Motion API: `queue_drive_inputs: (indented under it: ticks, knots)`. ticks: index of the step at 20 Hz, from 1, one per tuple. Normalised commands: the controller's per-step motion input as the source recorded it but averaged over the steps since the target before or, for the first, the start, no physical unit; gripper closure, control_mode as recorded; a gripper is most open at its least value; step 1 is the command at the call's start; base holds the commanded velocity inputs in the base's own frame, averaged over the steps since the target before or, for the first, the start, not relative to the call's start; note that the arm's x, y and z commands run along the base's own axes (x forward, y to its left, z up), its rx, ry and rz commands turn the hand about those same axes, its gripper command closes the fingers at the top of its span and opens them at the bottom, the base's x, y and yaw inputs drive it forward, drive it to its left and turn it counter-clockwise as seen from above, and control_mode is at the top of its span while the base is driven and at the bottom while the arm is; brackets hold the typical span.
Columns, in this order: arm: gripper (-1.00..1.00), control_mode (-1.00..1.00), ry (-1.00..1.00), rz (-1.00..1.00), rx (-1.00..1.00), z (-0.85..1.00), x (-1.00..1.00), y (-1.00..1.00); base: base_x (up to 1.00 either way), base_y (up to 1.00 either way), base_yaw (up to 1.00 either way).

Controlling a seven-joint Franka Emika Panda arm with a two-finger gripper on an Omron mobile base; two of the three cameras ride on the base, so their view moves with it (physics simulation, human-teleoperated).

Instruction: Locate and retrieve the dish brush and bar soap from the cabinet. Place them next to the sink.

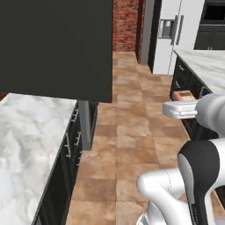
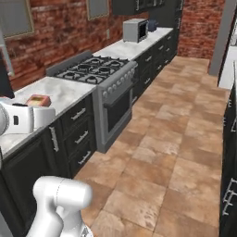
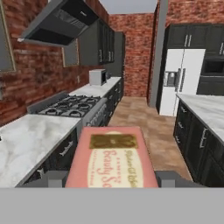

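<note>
The bar soap (image 3: 111, 159), a reddish-pink block with a tan label, sits between my gripper's (image 3: 111, 179) two fingertips, and the jaws are shut on its sides. From the base it appears as a small orange block (image 1: 183, 95) (image 2: 38, 100) at the end of the white hand, held in the air over the tiled aisle beside the counter. A dark wall cabinet (image 1: 57, 44) hangs over the marble counter on the left. The dish brush and the sink are out of view.
A marble counter (image 1: 26, 132) with dark drawers runs along the left, followed by a gas stove (image 2: 95, 69) and a microwave (image 2: 135, 30). A white fridge (image 1: 173, 35) and a marble island (image 1: 206, 61) stand on the right. A tiled aisle (image 2: 157, 139) lies between them.
</note>
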Motion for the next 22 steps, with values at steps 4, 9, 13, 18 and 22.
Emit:
queue_drive_inputs:
  ticks: [4,9,13,18,22]
  knots:
    - [1.0,1.0,0.0,0.0,0.0,0.0,0.0,0.0,0.0,-0.32,-0.41]
    - [1.0,1.0,0.0,0.0,0.0,0.0,0.0,0.0,0.0,-0.42,-0.37]
    - [1.0,1.0,0.0,0.0,0.0,0.0,0.0,0.0,0.01,-0.1,-0.45]
    - [1.0,1.0,0.0,0.0,0.0,0.0,0.0,0.0,0.01,0.0,-0.48]
    - [1.0,1.0,0.0,0.0,0.0,0.0,0.0,0.0,0.14,0.17,-0.38]
